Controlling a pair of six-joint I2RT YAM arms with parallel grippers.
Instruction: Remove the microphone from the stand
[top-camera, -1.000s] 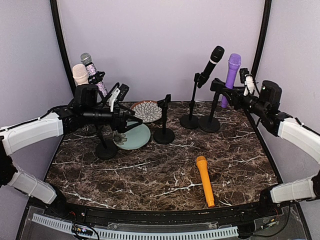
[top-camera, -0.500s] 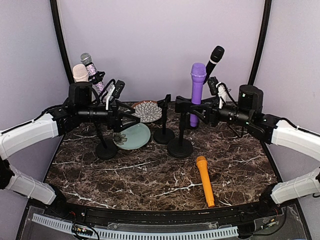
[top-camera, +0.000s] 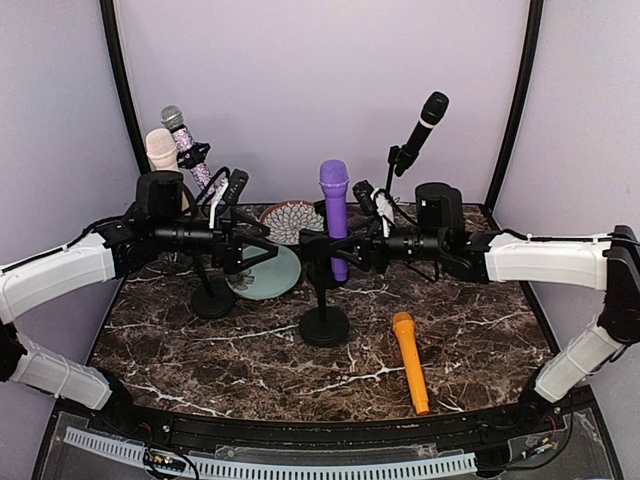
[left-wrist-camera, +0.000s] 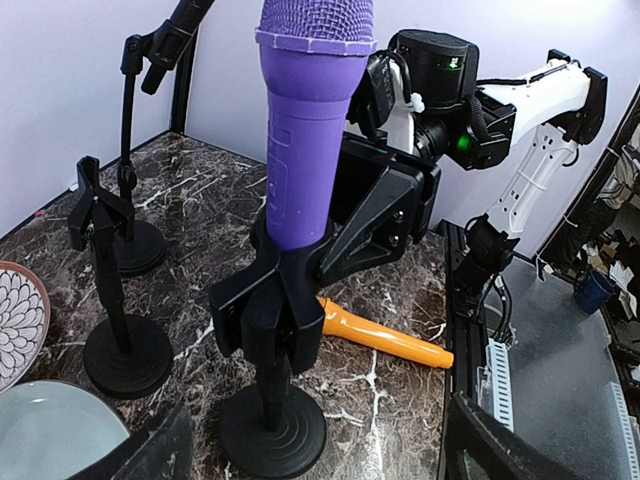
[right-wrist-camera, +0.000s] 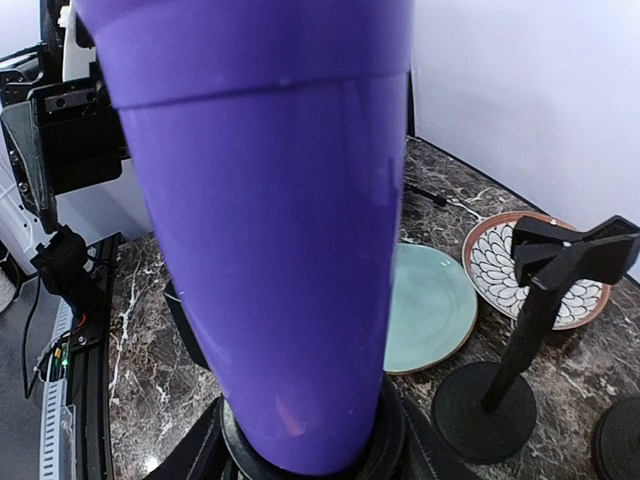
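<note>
At the back left, a pink microphone (top-camera: 160, 148) and a sparkly microphone (top-camera: 176, 122) are sitting in their holders. The left gripper (top-camera: 262, 250) is hovering above a green plate (top-camera: 275, 278), its fingers spread wide and holding nothing, aiming toward the middle of the table (top-camera: 480, 300). A patterned plate (top-camera: 288, 218) is lying just behind the green one.

In the middle, the purple microphone (top-camera: 334, 200) is standing upright in the clip of its stand (top-camera: 324, 326), whose round base is resting on the table. The right gripper (top-camera: 322, 247) is reaching in from the right, its fingers partly closed and clamping the stand's clip just under the microphone's body.

Right of the stand, an orange microphone (top-camera: 411, 362) is lying flat on the table. At the back, a black microphone (top-camera: 428, 118) is tilting in its own holder.
</note>
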